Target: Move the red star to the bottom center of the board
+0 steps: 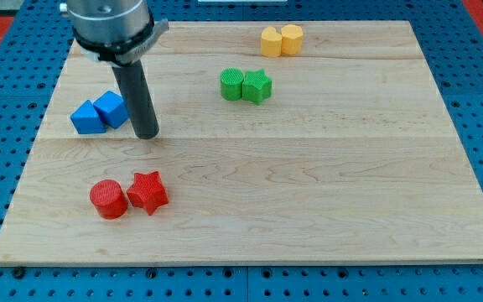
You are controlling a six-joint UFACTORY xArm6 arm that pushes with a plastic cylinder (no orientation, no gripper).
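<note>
The red star (pixel 148 192) lies on the wooden board (pixel 309 184) at the lower left, touching a red cylinder (pixel 108 200) on its left. My tip (pixel 146 134) rests on the board above the red star, well apart from it, and just right of the blue blocks.
Two blue blocks, a triangular one (pixel 85 118) and a cube (pixel 111 109), sit together at the left. A green cylinder (pixel 231 84) and a green star (pixel 257 85) touch at top centre. Two yellow blocks (pixel 281 40) sit together at the top edge.
</note>
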